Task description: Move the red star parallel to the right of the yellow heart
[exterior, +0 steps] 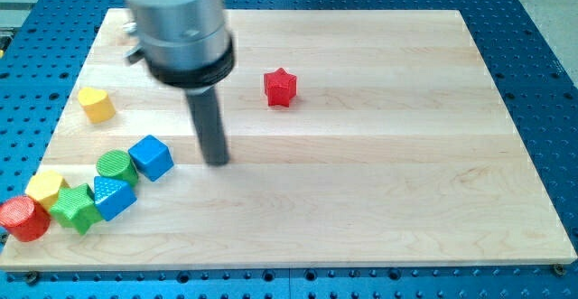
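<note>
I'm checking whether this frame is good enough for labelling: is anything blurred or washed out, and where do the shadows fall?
Camera view: the big grey arm housing near the lens is soft and blurred, as is my tip; the red star and the yellow heart are sharp. Lighting is even, with only faint shadows close under the blocks and no strong glare on the wooden board.

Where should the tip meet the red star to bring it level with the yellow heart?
No grip, only a push. The red star sits above the yellow heart in the view, so probably press its top face and push down. My tip is now below-left of it.
</note>
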Controlling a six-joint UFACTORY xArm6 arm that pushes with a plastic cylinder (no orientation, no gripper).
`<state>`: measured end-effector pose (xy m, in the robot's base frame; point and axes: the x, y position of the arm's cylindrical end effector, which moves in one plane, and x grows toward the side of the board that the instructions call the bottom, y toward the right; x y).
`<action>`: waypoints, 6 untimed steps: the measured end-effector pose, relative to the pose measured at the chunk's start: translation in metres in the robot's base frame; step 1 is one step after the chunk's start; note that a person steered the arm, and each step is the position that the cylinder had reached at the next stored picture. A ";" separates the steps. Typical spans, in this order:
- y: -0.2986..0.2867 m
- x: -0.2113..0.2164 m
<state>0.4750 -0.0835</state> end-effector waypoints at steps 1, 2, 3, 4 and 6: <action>-0.055 -0.010; -0.066 0.006; -0.032 0.010; 0.093 -0.048; 0.116 -0.111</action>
